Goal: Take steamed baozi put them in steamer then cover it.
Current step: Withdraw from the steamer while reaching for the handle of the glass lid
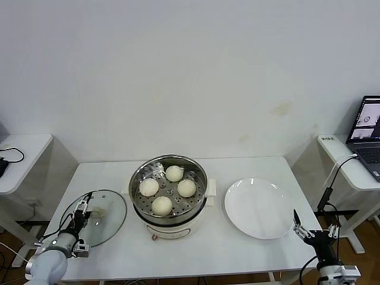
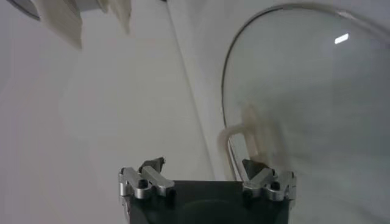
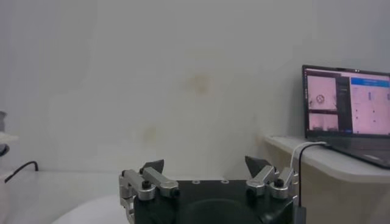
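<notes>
Four cream-white baozi point(image 1: 167, 189) lie on the perforated tray inside the steel steamer point(image 1: 169, 222) at the table's middle. The clear glass cover point(image 1: 113, 212) lies flat on the table left of the steamer, its cream handle point(image 1: 100, 211) near its centre. My left gripper point(image 1: 83, 215) is open just above the cover's near-left part, beside the handle. In the left wrist view the cover point(image 2: 304, 109) and its handle point(image 2: 234, 131) lie just ahead of the open left gripper point(image 2: 204, 164). My right gripper point(image 1: 314, 228) is open and empty at the table's front right corner; it also shows in the right wrist view point(image 3: 205, 164).
An empty white plate point(image 1: 259, 207) lies right of the steamer. Side tables stand on both sides, the left one point(image 1: 21, 154) with a cable, the right one with a laptop point(image 1: 367, 138), also in the right wrist view point(image 3: 347, 112). A white wall runs behind.
</notes>
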